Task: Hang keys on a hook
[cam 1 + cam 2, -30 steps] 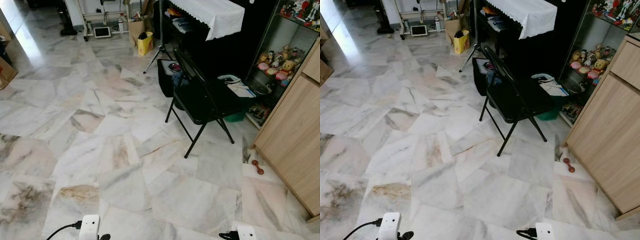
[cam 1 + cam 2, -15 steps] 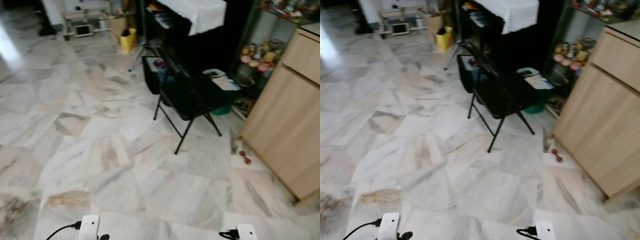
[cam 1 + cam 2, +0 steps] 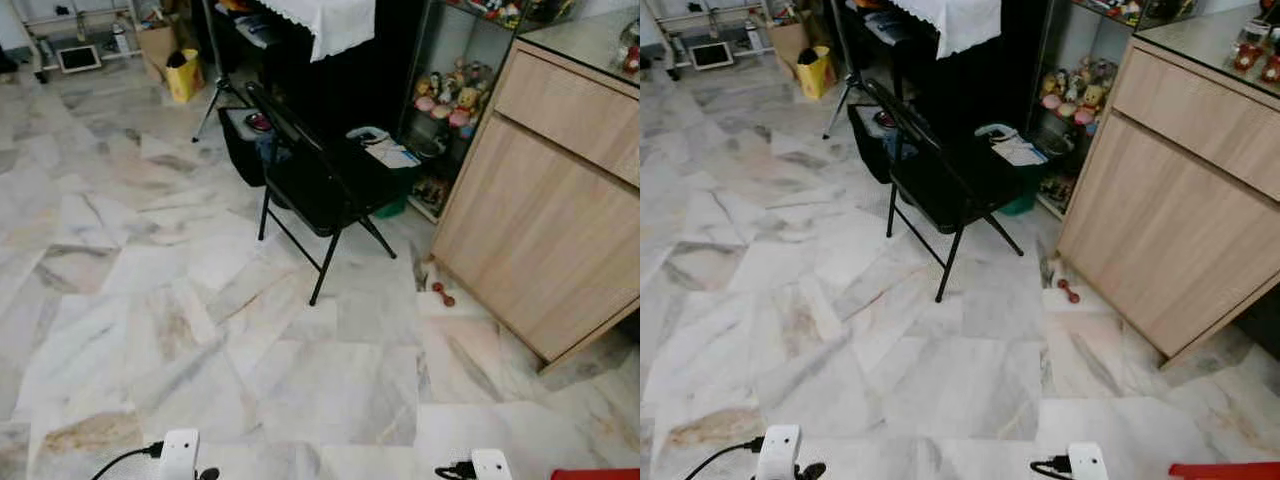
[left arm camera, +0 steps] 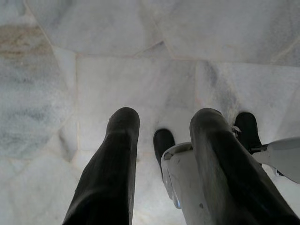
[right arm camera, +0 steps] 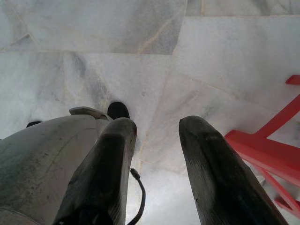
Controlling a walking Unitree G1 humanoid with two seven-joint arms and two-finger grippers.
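Both arms hang low at my sides over the marble floor [image 3: 300, 370]. In the left wrist view my left gripper [image 4: 161, 124] stands open, its two black fingers apart with nothing between them, pointing down at the floor beside my leg. In the right wrist view my right gripper [image 5: 157, 129] is open too and holds nothing. The white wrist ends of both arms peek in at the lower edge of the eye views, left [image 3: 178, 455] and right [image 3: 490, 464]. I see no keys and no hook.
A black folding chair [image 3: 315, 180] stands ahead on the floor. A light wooden cabinet [image 3: 545, 220] fills the right side, a small red dumbbell [image 3: 442, 294] at its foot. Behind are a glass shelf of toys [image 3: 450, 95], a black table with white cloth [image 3: 320, 20] and a yellow bag [image 3: 183, 75]. Something red [image 5: 267, 150] lies by my right foot.
The whole view has swung to the right: chair and cabinet have shifted left in the picture, and the cabinet top and a red object at the lower right have come into sight. Both arms hang unchanged.
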